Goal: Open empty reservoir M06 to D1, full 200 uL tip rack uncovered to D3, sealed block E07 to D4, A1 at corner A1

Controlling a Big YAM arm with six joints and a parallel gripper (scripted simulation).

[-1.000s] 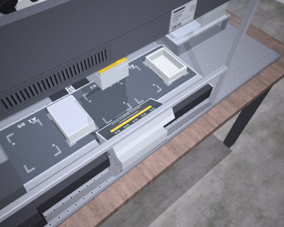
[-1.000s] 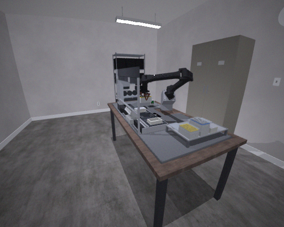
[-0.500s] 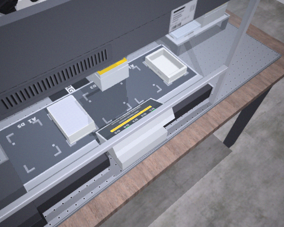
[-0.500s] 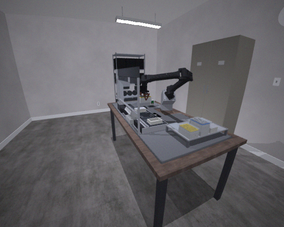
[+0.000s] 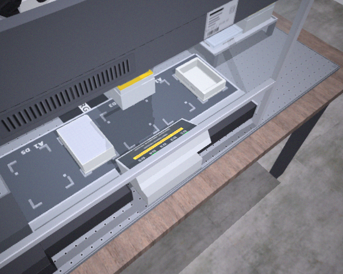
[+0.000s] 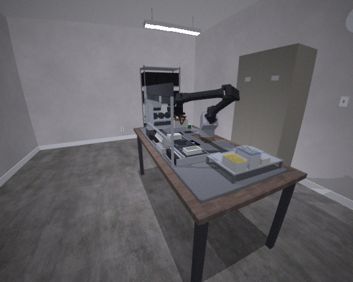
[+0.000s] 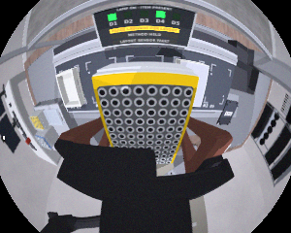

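Gripper [image 7: 145, 155] fingers are clamped on the yellow tip rack [image 5: 135, 91], uncovered and full of tips, which is held above the deck [image 5: 177, 97] near the D3 brackets. The open reservoir [image 5: 200, 78] is seated at D1, the sealed block [image 5: 85, 142] at D4.

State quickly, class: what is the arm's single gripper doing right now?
Gripper: closed on the yellow tip rack, cover off, carried above the deck.
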